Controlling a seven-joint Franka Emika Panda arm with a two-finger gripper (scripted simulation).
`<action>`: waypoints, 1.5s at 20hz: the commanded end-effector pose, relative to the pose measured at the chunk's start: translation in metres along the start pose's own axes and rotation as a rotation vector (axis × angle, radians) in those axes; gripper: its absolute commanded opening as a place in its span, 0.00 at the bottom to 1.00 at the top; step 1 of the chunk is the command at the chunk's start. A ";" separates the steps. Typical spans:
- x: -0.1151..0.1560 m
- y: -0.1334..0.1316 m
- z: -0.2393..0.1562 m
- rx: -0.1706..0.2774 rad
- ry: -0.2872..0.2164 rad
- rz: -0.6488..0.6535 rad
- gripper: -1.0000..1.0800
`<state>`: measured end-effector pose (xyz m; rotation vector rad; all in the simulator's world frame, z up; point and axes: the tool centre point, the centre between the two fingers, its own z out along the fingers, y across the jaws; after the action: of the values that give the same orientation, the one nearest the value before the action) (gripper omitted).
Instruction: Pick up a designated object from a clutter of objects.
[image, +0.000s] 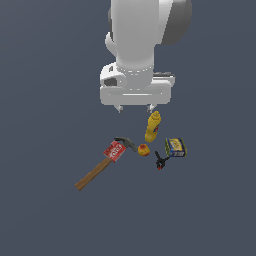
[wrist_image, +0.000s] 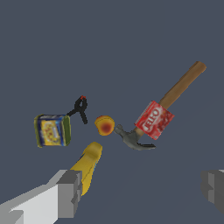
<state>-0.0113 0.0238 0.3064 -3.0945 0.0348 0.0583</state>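
Hovering high above the pile, the gripper hangs with its jaws spread wide and nothing between them. The target is the tiny black spring clamp, lying flat on the counter with its red tips showing. I'll take the small yellow-red fruit as the landmark: the clamp sits just beside it, toward the exterior view's right and a touch nearer the camera. The blue-and-yellow box lies just beyond the clamp on the side away from the fruit, very close; I can't tell if they touch.

From the wrist view the clamp shows between the box and the fruit, clearly off from the midpoint of the fingers. So the job, I'd say, is a sideways shift first, then straight down.

The yellow bottle lies behind the fruit, right under the gripper, and it's the thing to steer clear of on the descent. The hammer stretches off on the fruit's other side, well out of the way.

My read: turn the wrist so the fingers straddle the clamp's narrow body, one finger dropping into the gap on the fruit's side, the other shy of the box. Such a slim, low thing wants a deep, centred pinch.
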 end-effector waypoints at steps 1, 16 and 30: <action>0.000 0.000 0.000 0.000 0.000 0.000 0.96; 0.007 0.008 0.005 0.020 -0.008 0.021 0.96; 0.040 -0.033 0.080 -0.015 0.006 0.128 0.96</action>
<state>0.0230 0.0518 0.2393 -3.0999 0.2090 0.0572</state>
